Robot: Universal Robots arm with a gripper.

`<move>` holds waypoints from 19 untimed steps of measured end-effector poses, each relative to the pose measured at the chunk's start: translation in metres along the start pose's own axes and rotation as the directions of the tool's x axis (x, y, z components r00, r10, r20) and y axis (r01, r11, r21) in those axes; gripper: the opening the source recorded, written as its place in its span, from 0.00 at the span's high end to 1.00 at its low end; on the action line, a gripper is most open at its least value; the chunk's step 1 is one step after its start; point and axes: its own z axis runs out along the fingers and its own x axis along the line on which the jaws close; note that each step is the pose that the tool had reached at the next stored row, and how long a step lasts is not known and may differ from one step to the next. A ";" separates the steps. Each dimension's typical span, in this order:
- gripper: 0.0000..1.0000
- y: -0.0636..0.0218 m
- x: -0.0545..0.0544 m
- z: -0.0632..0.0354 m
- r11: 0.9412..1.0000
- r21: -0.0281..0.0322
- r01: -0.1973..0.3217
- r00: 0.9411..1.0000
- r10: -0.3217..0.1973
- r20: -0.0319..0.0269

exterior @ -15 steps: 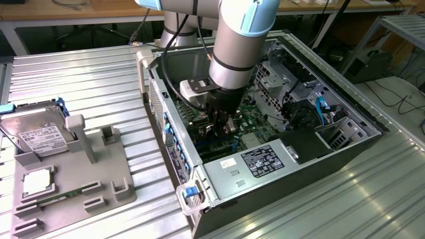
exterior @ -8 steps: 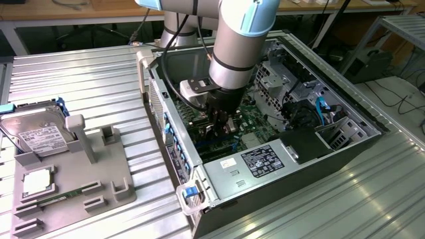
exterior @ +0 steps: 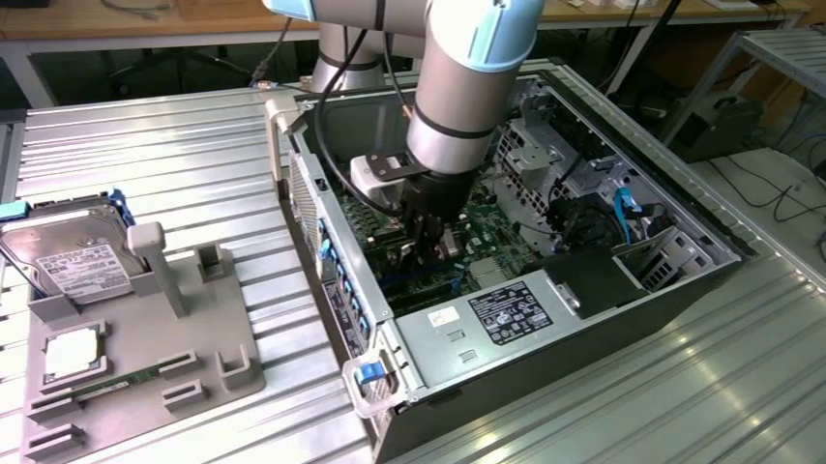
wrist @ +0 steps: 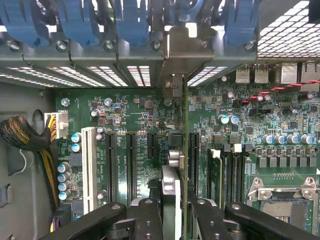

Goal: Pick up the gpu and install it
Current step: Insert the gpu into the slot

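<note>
Gripping the thin black gpu (wrist: 185, 165) edge-on in my black pincer (wrist: 176, 212), I have it down inside the open computer case (exterior: 722, 246), over the green motherboard (wrist: 145, 117) slots. Beyond, its silver bracket (wrist: 186, 47) meets the rear blue clips (wrist: 80, 20); seating looks unfinished.

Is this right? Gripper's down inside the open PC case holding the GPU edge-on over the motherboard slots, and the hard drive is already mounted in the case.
Not the hard drive part. In the exterior view the hard drive sits on the grey parts holder outside the case. The rest holds: the wrist view shows the gripper holding the GPU edge-on above the motherboard slots.
</note>
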 end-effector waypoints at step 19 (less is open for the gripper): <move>0.72 0.0004 0.000 0.0063 1.000 0.000 0.000 1.000 0.000 0.000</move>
